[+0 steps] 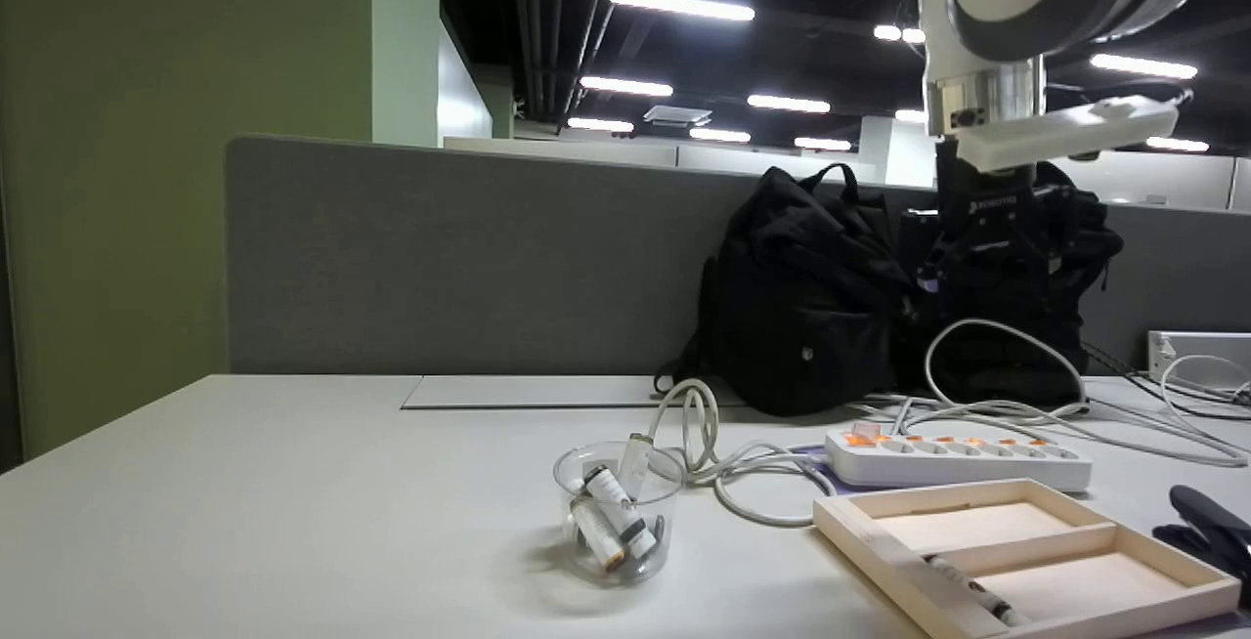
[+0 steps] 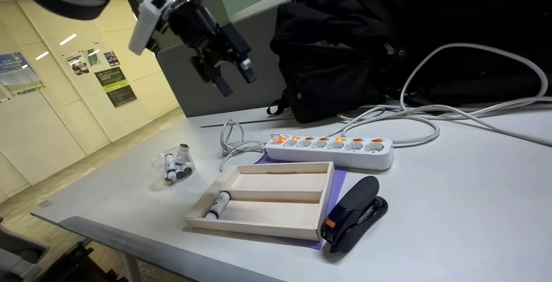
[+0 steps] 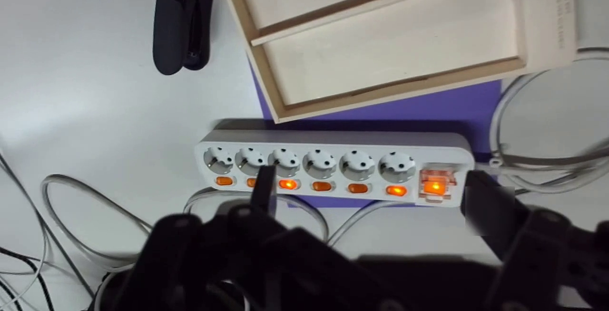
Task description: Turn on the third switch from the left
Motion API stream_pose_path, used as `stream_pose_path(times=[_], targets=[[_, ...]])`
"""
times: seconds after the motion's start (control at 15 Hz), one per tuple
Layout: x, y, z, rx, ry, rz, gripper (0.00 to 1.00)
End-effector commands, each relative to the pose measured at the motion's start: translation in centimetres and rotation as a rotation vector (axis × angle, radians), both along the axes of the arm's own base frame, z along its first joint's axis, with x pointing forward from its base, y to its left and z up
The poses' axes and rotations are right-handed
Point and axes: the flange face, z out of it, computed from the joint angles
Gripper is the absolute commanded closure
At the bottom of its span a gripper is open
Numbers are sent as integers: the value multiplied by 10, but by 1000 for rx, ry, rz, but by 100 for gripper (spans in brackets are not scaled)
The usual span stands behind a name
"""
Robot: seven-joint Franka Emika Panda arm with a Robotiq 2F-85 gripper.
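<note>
The long white power strip lies on the table, also in the other exterior view and the wrist view. It has a row of small orange-red rockers and a larger lit switch under a clear cover. Left to right in that exterior view, leaving out the covered switch, the third switch looks unlit; it also shows unlit in the wrist view. Two small rockers are lit. My gripper is open and empty, well above the table. In the wrist view its fingers frame the strip; the left finger partly hides one rocker.
A pale wooden tray holding a white tube lies in front of the strip, over a purple sheet. A black stapler lies beside it. A clear cup of tubes, loose grey cables and black backpacks surround the strip.
</note>
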Motion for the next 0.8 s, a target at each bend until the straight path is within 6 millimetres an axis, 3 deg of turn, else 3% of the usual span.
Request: stream_pose_path(times=[0.0, 0.2, 0.4, 0.47, 0.53, 0.73], targets=[[13, -12, -8, -3, 31, -23, 0], [43, -25, -26, -1, 88, -56, 0], [55, -28, -30, 2, 100, -53, 0], [63, -41, -31, -24, 76, -78, 25], [67, -52, -32, -33, 63, -85, 27], [85, -90, -38, -72, -35, -94, 49]])
